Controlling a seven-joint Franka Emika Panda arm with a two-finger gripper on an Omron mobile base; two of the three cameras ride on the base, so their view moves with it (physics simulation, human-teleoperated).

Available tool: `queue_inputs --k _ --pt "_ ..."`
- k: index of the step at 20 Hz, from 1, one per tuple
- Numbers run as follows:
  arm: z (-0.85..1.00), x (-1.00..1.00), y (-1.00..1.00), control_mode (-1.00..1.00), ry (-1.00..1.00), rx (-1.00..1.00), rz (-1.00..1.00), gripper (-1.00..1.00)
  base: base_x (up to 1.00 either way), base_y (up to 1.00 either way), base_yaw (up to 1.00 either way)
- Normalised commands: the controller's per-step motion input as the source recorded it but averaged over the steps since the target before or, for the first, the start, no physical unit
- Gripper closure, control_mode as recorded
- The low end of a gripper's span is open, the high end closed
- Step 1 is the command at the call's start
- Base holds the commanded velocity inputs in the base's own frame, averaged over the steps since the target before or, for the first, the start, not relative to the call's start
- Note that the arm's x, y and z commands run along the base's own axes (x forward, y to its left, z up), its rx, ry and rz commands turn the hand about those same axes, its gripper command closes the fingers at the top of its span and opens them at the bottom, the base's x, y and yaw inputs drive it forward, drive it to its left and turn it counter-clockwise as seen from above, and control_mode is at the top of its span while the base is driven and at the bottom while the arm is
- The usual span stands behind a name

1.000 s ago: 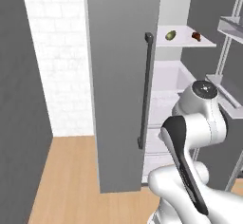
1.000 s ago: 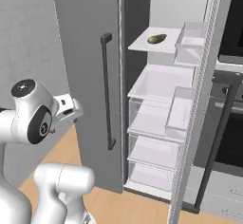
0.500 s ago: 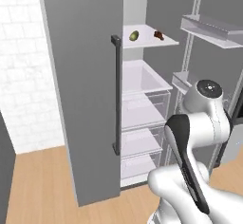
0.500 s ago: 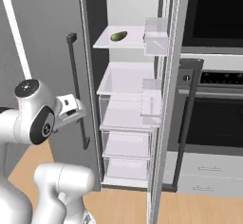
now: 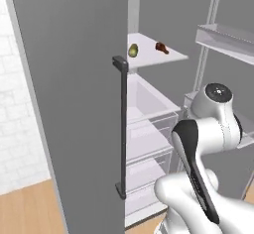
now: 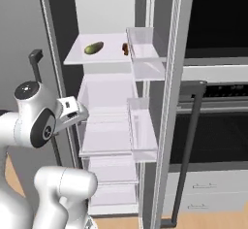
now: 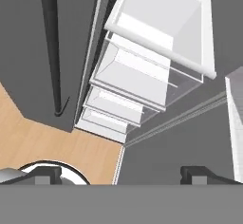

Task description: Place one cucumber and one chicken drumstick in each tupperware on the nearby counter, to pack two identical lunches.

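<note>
**In front of the open fridge: reach for the first items not yet begun**

Above and beyond the jaws [image 7: 121, 173], on the top fridge shelf [image 6: 104, 56], lie 1 green cucumber [image 6: 94, 48] and, just beside it toward the door side, 1 brown chicken drumstick [image 5: 161, 47]. In the right base view the drumstick is half hidden behind a clear door bin [image 6: 145, 46]. The 2 items are apart, not touching.

The jaws stand wide and hold nothing. The hand hangs low in front of the fridge, level with the middle shelves, and its camera looks down along the clear drawers [image 7: 137, 80] toward the wooden floor [image 7: 57, 142]. The grey fridge door [image 5: 74, 94] with its dark bar handle [image 5: 121, 129] stands to the left of the jaws, close by.

The step in hand looks like the approach to the top shelf. To do it well, the hand should rise well above the drawers and turn to face the shelf before it goes in, so the wrist stays off the shelf edge and the door bins. The cucumber looks the easier first pick, since it lies clear of the door bins. Close the jaws across its short width, not along its length, as it may roll. Whether more food lies deeper in the fridge cannot be told.
</note>
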Motion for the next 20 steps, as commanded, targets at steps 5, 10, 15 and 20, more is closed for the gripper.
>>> queue_inputs --k 5,10,15,20 --pt "0.00 0.00 0.00 1.00 0.00 0.00 0.00 -1.00 0.66 -0.17 -0.02" --pt "0.00 0.00 0.00 1.00 0.00 0.00 0.00 -1.00 0.50 -0.15 0.00" --pt "0.55 0.00 0.06 -1.00 -0.06 0.08 -0.15 -1.00 0.11 -0.01 -0.02" --pt "1.00 -0.22 -0.16 -1.00 -0.23 0.18 -0.33 -1.00 0.00 0.00 0.00"
